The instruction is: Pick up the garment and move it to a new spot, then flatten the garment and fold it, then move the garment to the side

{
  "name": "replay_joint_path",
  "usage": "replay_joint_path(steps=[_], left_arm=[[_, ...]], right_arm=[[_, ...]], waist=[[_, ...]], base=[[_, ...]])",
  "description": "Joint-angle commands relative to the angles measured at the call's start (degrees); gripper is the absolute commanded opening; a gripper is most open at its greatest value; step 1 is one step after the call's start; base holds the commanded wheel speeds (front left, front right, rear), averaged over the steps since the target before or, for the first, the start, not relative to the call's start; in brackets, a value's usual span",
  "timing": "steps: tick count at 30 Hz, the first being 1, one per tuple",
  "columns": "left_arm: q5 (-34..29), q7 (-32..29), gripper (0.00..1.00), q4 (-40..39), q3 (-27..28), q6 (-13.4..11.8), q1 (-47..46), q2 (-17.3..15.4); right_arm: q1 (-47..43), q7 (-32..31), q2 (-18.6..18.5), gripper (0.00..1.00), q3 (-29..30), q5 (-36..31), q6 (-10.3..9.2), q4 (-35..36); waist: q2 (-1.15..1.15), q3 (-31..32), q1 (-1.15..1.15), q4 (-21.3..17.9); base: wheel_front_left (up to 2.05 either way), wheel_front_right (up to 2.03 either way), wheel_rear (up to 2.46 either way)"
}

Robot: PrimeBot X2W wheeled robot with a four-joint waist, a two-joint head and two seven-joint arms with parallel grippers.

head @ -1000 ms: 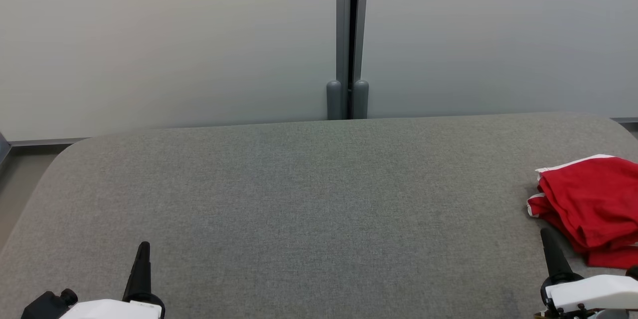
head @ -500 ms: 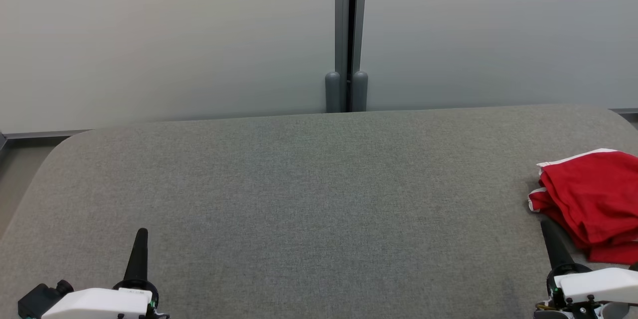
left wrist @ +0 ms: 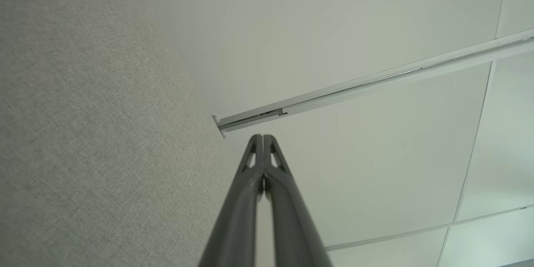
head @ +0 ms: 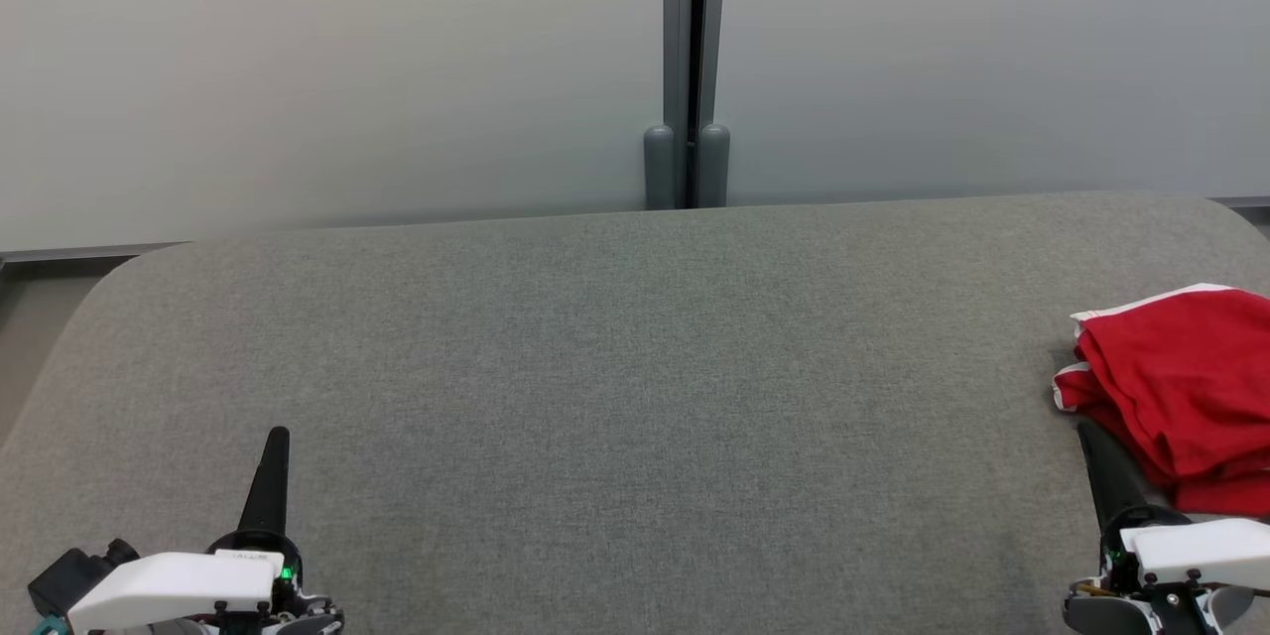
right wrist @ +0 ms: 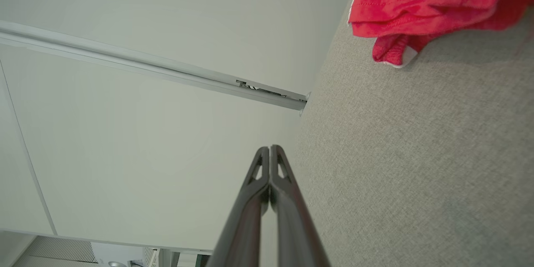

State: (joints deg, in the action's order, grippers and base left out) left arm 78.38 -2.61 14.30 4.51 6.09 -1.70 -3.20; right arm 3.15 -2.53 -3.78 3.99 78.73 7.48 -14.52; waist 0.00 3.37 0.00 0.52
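One red garment (head: 1181,387) with white trim lies folded in flat layers at the far right of the grey padded table (head: 615,367), the right gripper (head: 1089,429) just beside its near edge, the left gripper (head: 278,437) well apart across the table; both have jaws pressed together, holding nothing. Judged light, limp and unbreakable, the cloth will likely sag once lifted, so a pinch through a thick upper fold seems safest.
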Motion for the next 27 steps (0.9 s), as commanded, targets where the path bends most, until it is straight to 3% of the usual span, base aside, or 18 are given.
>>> replay_joint_path(steps=[1, 27], left_arm=[[1.3, -0.41, 0.0, -0.42, 0.45, 0.54, -1.8, -0.26], [11.46, -3.31, 0.0, -0.31, 1.86, 1.39, -4.31, 0.17]], right_arm=[[1.34, -0.63, -0.12, 0.0, 0.49, 1.29, 0.02, 0.47], [2.99, -3.49, 0.69, 0.0, 2.27, 11.14, 0.02, 0.55]], waist=[[0.0, -0.18, 0.0, -0.03], [0.0, -2.72, 0.0, -0.4]], base=[[0.0, 0.0, 0.0], [0.0, 0.0, 0.0]])
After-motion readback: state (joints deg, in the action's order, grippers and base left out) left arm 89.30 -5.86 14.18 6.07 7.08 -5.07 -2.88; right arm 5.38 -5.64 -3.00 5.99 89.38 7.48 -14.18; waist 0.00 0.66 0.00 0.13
